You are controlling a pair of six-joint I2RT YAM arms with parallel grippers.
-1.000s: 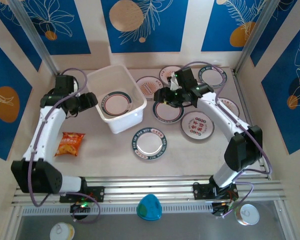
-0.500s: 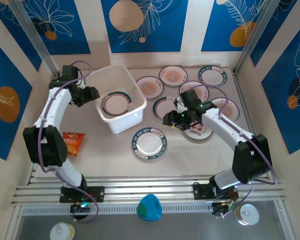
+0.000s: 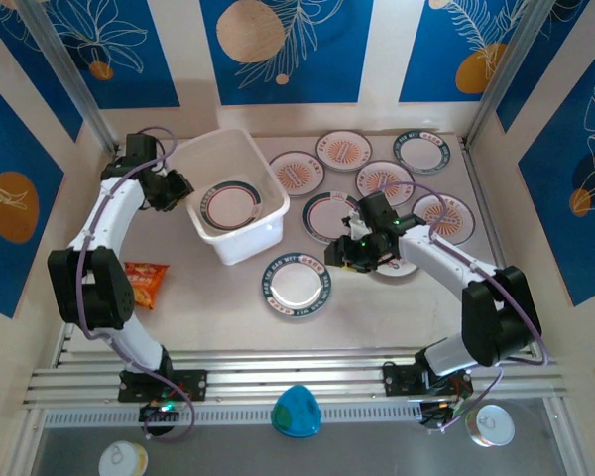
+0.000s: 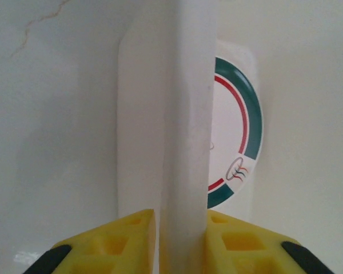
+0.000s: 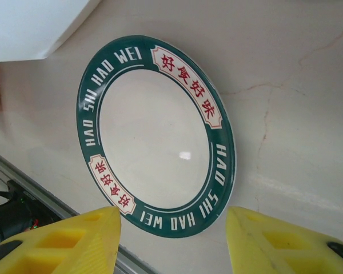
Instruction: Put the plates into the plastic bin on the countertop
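Plate (image 3: pixel 295 285) with green rim flat on surface (image 3: pixel 208 312), near and left of right pincer (image 3: pixel 345 253), released, empty, on the closer arm. Round, so no axis to match. Left pincer (image 3: pixel 175 188) clenched on bin (image 3: pixel 223 136) wall, far left.

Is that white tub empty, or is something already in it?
Not empty. One green-rimmed plate lies flat on the bottom of the tub, seen from above.
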